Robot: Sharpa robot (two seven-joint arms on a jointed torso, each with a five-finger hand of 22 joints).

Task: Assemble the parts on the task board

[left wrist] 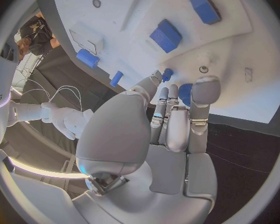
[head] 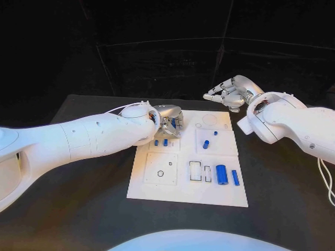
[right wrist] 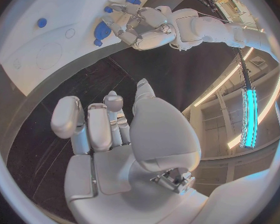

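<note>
With the left hand (head: pixel 166 121) lowered over small blue parts (head: pixel 162 141) at the white task board's (head: pixel 189 194) far left, grip undeterminable, and the right hand (head: pixel 229 93) curled empty beyond it, these light, rigid, probably slippery pieces are best pinched across their sides.

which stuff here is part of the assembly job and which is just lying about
Part of the job:
- white rectangular task board
- large blue cylinder part
- slim blue bar part
- small blue peg parts
- silver left hand, over the board
- silver right hand, raised beyond the board

Lying about:
- black table: nothing loose on it
</note>
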